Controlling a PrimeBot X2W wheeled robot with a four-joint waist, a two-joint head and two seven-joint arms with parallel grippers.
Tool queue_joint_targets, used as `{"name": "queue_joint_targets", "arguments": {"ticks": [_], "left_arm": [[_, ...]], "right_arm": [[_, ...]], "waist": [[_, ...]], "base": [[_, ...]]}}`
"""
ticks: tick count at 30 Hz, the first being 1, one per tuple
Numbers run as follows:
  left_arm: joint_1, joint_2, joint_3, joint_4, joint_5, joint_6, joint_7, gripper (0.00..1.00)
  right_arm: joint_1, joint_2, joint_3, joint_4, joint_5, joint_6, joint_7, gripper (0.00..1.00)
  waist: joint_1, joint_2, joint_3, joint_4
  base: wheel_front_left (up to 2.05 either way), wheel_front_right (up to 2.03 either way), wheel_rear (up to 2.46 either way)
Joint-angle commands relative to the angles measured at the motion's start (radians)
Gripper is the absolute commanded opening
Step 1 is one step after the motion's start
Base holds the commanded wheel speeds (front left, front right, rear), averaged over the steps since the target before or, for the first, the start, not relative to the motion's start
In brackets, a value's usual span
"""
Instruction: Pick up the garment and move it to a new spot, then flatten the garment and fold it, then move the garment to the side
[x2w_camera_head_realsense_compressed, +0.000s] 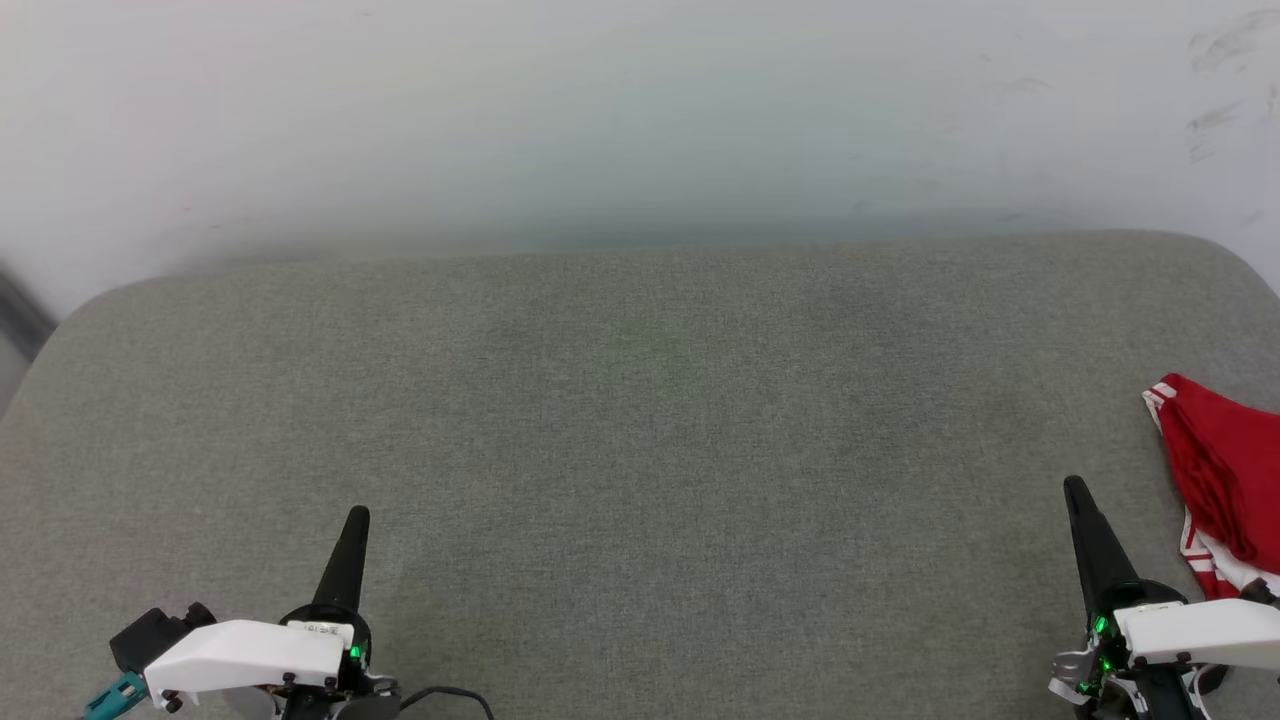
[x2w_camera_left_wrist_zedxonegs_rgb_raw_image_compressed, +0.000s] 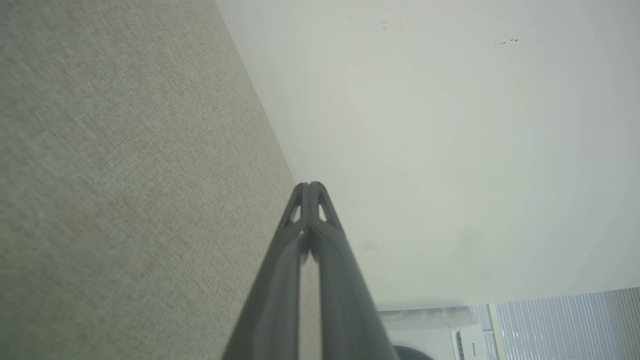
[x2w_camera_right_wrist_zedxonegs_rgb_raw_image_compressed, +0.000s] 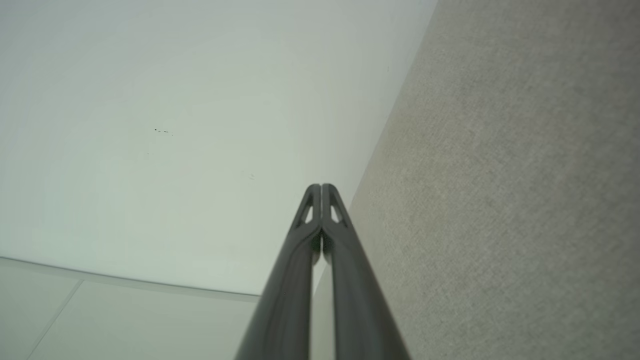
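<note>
- Gripper tips pressed shut and empty on both my arms in the head view: left gripper (x2w_camera_head_realsense_compressed: 355, 516) low left, right gripper (x2w_camera_head_realsense_compressed: 1076, 487) low right. The garment (x2w_camera_head_realsense_compressed: 1222, 470) lies bunched at the counter (x2w_camera_head_realsense_compressed: 640, 420) edge, just right of the right gripper and partly cut off.
- Left wrist view: left gripper (x2w_camera_left_wrist_zedxonegs_rgb_raw_image_compressed: 310, 186) closed over bare counter (x2w_camera_left_wrist_zedxonegs_rgb_raw_image_compressed: 125, 175).
- Right wrist view: right gripper (x2w_camera_right_wrist_zedxonegs_rgb_raw_image_compressed: 320, 186) likewise closed. This fits cloth awaiting pickup or already set aside. I judge any grasp needs wide jaws and a thick fold.

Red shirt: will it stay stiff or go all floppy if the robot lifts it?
Probably floppy: the shirt lies bunched in soft folds, so it should droop from wherever it is pinched. It likely weighs little, being thin cloth. Pushed, it would probably crumple and drag on the woven grey pad rather than slide or roll.
</note>
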Motion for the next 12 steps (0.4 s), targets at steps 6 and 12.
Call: {"name": "queue_joint_targets", "arguments": {"ticks": [6,12], "left_arm": [[-0.031,0.001,0.010,0.008,-0.067,-0.011,0.018,0.00],[-0.040,0.000,0.014,0.016,-0.117,-0.019,0.031,0.00]], "right_arm": [[-0.030,0.000,-0.004,0.003,0.064,0.000,0.017,0.00],[-0.037,0.000,-0.005,0.009,0.111,0.000,0.029,0.00]], "waist": [[-0.0001,-0.0001,0.001,-0.001],[-0.0001,-0.0001,0.003,-0.002]], "base": [[0.00,0.00,0.00],[0.00,0.00,0.00]]}}
